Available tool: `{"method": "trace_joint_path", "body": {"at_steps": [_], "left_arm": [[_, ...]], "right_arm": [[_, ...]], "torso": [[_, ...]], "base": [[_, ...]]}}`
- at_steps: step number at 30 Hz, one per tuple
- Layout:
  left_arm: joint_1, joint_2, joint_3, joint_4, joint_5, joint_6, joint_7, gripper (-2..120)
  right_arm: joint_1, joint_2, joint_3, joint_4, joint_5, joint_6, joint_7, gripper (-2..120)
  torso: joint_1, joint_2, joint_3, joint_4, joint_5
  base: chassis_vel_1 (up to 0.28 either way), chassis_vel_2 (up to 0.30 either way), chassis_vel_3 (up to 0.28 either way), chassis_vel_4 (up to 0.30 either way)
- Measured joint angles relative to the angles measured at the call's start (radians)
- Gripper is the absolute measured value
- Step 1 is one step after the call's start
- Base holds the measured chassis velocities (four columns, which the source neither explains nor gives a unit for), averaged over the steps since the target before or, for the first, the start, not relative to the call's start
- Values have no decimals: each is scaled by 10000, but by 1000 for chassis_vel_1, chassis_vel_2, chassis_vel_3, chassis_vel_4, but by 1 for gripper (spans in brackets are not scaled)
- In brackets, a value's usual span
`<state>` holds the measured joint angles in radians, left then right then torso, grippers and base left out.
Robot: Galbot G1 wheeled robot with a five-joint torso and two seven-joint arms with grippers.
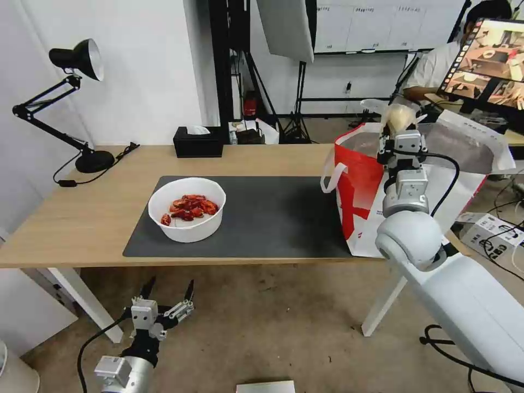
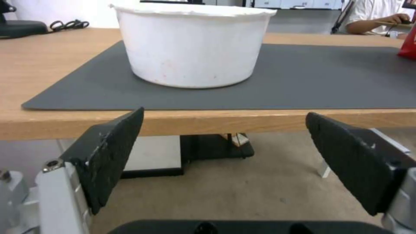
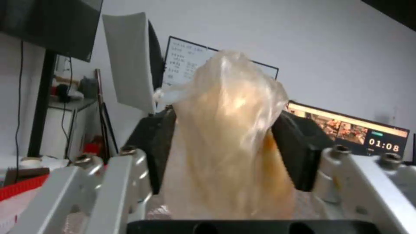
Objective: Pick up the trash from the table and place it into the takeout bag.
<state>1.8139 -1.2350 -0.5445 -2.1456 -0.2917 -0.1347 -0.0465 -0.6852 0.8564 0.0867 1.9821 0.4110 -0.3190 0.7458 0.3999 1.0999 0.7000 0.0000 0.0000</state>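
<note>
My right hand (image 1: pixel 400 130) is letting go of the small beige bag (image 1: pixel 399 116) above the open takeout bag (image 1: pixel 360 185); released off-centre, it could catch the rim. My left hand (image 1: pixel 168 292) waits spread in front of the counter (image 1: pixel 82 218).

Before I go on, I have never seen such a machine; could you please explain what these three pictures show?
It is a two-armed robot. One picture looks down from its head; the others come from cameras on each wrist. On the wooden table lies a grey mat with a white bowl of red crayfish shells, and behind it a black tissue box. The right claw is letting go of a small beige bag above the open takeout bag. The left claw waits open, in front of the table edge.
</note>
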Motion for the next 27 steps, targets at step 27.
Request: {"method": "trace_joint_path", "body": {"at_steps": [27], "left_arm": [[106, -38, -57, -163, 78, 25, -2, 100]], "right_arm": [[-438, -314, 75, 1439, 2583, 795, -1133, 100]], "torso": [[0, 0, 0, 2, -1]], "base": [[0, 0, 0, 0]]}}
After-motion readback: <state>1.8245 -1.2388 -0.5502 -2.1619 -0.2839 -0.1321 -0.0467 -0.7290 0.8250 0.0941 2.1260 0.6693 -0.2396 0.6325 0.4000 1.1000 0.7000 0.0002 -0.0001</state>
